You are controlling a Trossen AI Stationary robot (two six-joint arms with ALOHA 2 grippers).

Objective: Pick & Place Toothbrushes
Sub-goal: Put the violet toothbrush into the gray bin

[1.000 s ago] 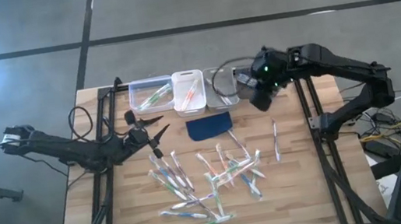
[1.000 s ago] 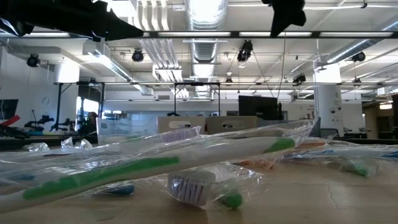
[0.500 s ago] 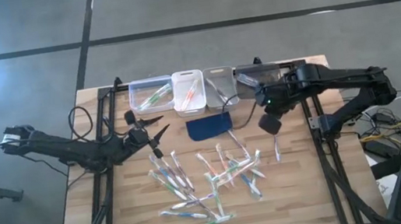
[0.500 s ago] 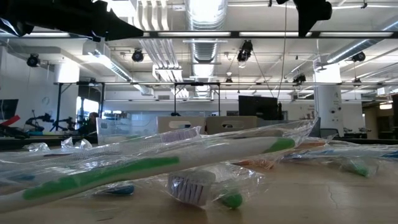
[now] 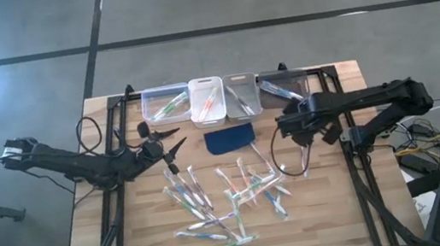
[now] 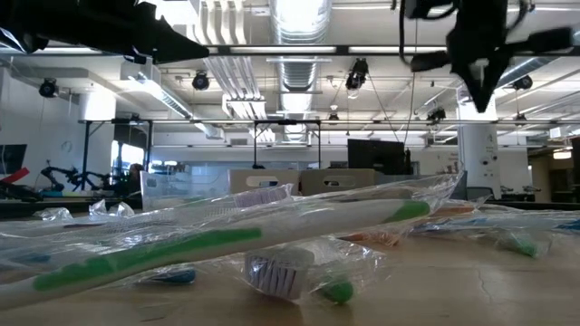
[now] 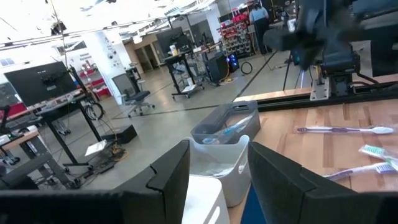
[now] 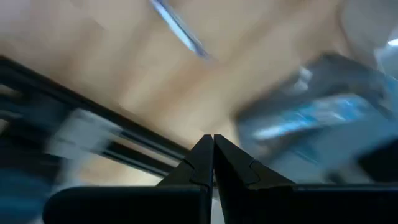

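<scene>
High view: a pale wooden slatted table (image 5: pixel 150 236) was seen on a grey concrete floor crossed by dark lines; in the low view an open workshop hall with ceiling ducts, lamps and monitors was visible beyond it. Along the table's far edge four small bins were set in a row: a clear plastic bin (image 5: pixel 165 105) holding green-accented sticks, a white plastic bin (image 5: pixel 207 100) holding orange-red ones, a greyish translucent bin (image 5: pixel 241 94) and a dark smoky grey bin (image 5: pixel 284 86) with blue-tinted contents. A dark blue rounded rectangular pad (image 5: pixel 230 138) lay just in front of the bins. The thin whitish plastic toothbrushes (image 5: pixel 229 199), many in clear wrappers, were scattered over the middle and near part of the table, with one lone toothbrush (image 5: pixel 302 156) lying apart toward the right. The right gripper (image 5: pixel 298 133) was held above the table between the bins and that lone toothbrush, its fingers pressed together and nothing gripped. The left gripper (image 5: pixel 173 146) was held at the left of the pad, its fingers (image 7: pixel 168 177) parted and empty.
</scene>
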